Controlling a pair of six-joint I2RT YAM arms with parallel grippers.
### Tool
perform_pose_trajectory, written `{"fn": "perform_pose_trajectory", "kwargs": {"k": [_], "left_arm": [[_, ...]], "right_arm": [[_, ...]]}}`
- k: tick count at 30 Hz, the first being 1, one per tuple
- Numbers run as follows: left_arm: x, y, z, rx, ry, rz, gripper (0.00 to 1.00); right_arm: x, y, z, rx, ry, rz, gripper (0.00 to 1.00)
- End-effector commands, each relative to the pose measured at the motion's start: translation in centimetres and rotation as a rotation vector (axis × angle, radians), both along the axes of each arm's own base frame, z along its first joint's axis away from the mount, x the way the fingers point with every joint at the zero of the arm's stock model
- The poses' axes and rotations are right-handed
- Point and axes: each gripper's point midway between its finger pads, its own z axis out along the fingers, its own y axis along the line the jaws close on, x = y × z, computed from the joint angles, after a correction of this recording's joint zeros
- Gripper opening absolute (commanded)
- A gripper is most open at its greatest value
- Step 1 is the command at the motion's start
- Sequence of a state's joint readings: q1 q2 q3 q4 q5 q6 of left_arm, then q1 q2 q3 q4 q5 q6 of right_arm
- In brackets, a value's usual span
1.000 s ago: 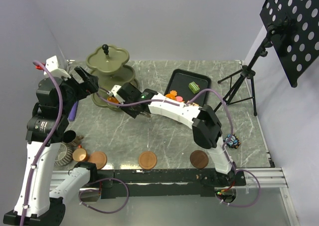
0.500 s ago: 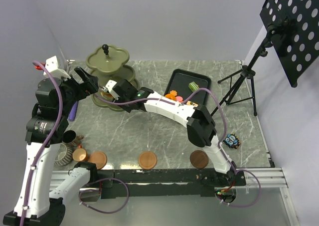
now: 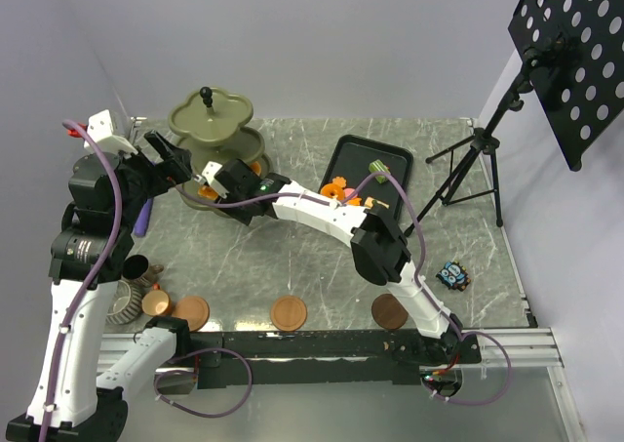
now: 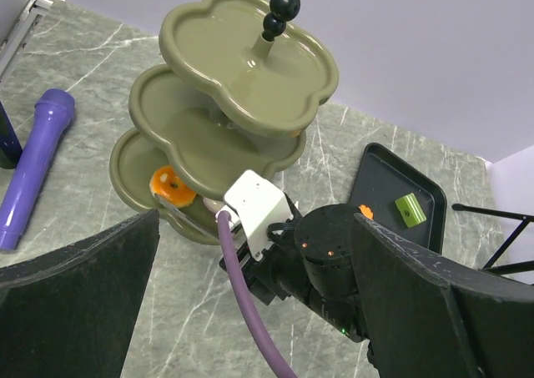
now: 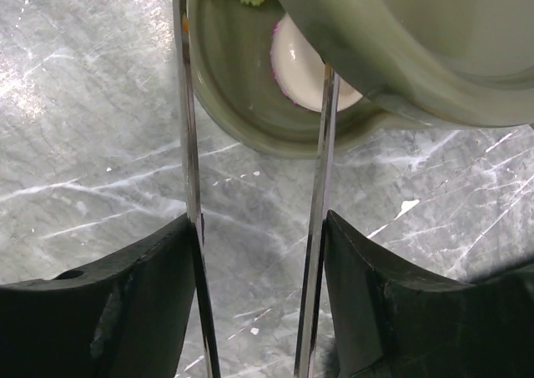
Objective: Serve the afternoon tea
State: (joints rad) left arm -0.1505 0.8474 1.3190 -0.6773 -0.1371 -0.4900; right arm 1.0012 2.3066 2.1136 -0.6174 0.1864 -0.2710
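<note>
Olive-green three-tier stand (image 3: pixel 216 140): the pink pastry (image 5: pixel 300 69) lies on its bottom tier beside an orange pastry (image 4: pixel 171 186). The right gripper (image 5: pixel 259 303) holds the metal tongs (image 5: pixel 185 144) lightly, blades sprung apart and pinching nothing, angled low under the middle tier. This is probably a drop-off. The left gripper (image 3: pixel 168 159) hovers left of the stand, wide and empty.

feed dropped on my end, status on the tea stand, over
Left gripper open, beside stand. Right gripper clamps tongs, reaching into bottom tier at pink pastry. Middle tier overhangs tong tips.
</note>
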Motion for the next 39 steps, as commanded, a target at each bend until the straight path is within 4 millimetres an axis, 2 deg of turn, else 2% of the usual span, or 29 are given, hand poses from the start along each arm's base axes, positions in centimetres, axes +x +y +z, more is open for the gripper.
{"fn": "perform_pose_trajectory", "kwargs": {"k": [1, 4, 8, 12, 15, 17, 23, 26, 31, 34, 36, 39], "left_arm": [[-0.2, 0.1, 1.5, 0.006, -0.052, 0.0, 1.0], [-0.1, 0.1, 1.6, 0.004, -0.054, -0.001, 1.0], [-0.2, 0.0, 1.5, 0.003, -0.051, -0.002, 1.0], [-0.1, -0.1, 1.5, -0.004, -0.049, -0.004, 1.0], [0.1, -0.3, 1.3, -0.009, -0.044, -0.014, 1.0], [0.2, -0.4, 1.3, -0.012, -0.045, -0.017, 1.0], [0.3, -0.2, 1.1, -0.005, -0.035, -0.007, 1.0], [0.6, -0.6, 0.8, -0.021, -0.031, -0.021, 1.0], [0.7, -0.9, 0.7, -0.029, -0.032, -0.035, 1.0], [0.6, -0.9, 0.7, -0.024, -0.029, -0.032, 1.0], [0.6, -1.0, 0.7, -0.024, -0.031, -0.039, 1.0], [0.7, -1.4, 0.6, -0.027, -0.03, -0.06, 1.0]], "right_arm": [[0.7, 1.2, 4.6, 0.098, -0.067, 0.007, 0.65], [0.5, 1.1, 4.8, 0.101, -0.067, 0.004, 0.66], [-0.1, 0.7, 6.4, 0.126, -0.098, 0.005, 0.57], [-1.8, 0.0, 8.7, 0.165, -0.119, 0.02, 0.57], [-3.3, -1.6, 8.7, 0.161, -0.072, -0.004, 0.56], [-4.4, -3.5, 7.7, 0.125, -0.038, -0.031, 0.55], [-7.1, -10.7, 8.0, 0.089, -0.026, -0.158, 0.54], [-7.8, -15.0, 7.5, 0.044, -0.007, -0.259, 0.54], [-7.8, -21.6, 6.3, -0.004, 0.032, -0.436, 0.54], [-7.5, -24.6, 5.6, -0.005, 0.077, -0.526, 0.54], [-7.4, -26.0, 5.3, -0.005, 0.094, -0.56, 0.55], [-7.1, -26.9, 4.6, -0.01, 0.12, -0.581, 0.57]]}}
